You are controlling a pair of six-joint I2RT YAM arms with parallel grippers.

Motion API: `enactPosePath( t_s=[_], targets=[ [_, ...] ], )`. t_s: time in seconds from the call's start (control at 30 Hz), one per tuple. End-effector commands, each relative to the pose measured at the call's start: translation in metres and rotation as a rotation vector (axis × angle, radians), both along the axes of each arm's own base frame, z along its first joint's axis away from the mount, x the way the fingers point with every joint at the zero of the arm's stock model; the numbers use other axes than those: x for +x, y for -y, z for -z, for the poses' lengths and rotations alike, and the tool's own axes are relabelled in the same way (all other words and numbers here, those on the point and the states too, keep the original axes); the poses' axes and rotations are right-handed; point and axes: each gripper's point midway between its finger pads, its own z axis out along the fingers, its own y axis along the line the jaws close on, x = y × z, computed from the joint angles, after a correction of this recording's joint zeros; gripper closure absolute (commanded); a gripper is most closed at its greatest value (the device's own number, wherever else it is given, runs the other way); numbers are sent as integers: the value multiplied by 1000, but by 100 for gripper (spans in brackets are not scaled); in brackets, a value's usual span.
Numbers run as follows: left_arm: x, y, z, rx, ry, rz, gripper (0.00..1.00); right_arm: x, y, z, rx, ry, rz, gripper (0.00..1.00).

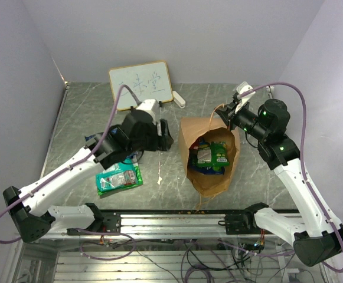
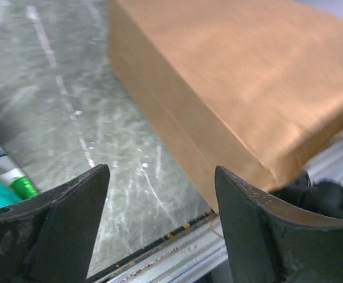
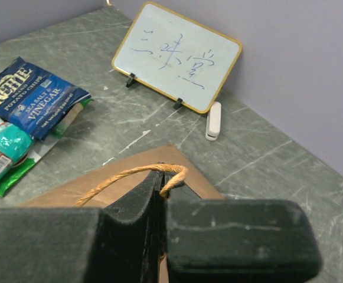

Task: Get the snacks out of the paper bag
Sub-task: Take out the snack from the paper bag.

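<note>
Nearest our bases, a shiny green packet (image 1: 119, 177) lies flat on the grey table (image 1: 159, 194), left of the paper bag (image 1: 214, 184). A blue packet (image 3: 32, 97) lies just beyond it, touching it. The bag is brown creased kraft paper, set between our two arms with its mouth facing the overhead camera. More snacks (image 1: 209, 156), green and blue among them, are packed inside.

We cannot count the packets in the bag or read their labels. From above, our left arm covers most of the blue packet. The left wrist view is blurred and cuts off the bag's side. We cannot tell whether the bag stands upright or leans.

Our left gripper (image 2: 160, 177) has its jaws spread wide with nothing between them, over bare table just beside the bag. Our right gripper (image 3: 162, 197) is pinched tight on the bag's twisted handle (image 3: 136, 172) at the far rim.

Farthest back, a white board (image 3: 177, 56) leans near the wall, with a small white block (image 3: 214, 121) beside it.
</note>
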Motion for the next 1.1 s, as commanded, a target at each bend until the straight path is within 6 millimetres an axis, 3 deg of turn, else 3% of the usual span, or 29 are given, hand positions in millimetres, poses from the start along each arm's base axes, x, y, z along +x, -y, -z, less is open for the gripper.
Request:
enactPosePath(
  t_s=[0.0, 0.13, 0.23, 0.33, 0.5, 0.57, 0.83, 1.07],
  targets=[
    [-38, 45, -24, -52, 128, 174, 15, -4, -11, -17, 32, 16, -61, 100],
    [-76, 76, -38, 22, 270, 316, 15, -3, -19, -19, 39, 1, -105, 100],
    [-89, 99, -29, 111, 310, 422, 15, -2, -23, -22, 46, -11, -121, 100],
    [-96, 123, -18, 184, 339, 526, 8, -2, -26, -26, 57, -15, -134, 100],
    [-98, 156, -5, 251, 379, 651, 9, -1, -25, -30, 62, -18, -125, 100],
    [-96, 166, 9, 312, 386, 698, 10, 0, -25, -31, 62, -18, -124, 100],
    [-82, 181, 59, 575, 407, 840, 13, -1, -20, -33, 43, 5, -102, 100],
    [-65, 164, 103, 713, 355, 841, 15, -3, -14, -37, 28, 34, -83, 100]
  ],
)
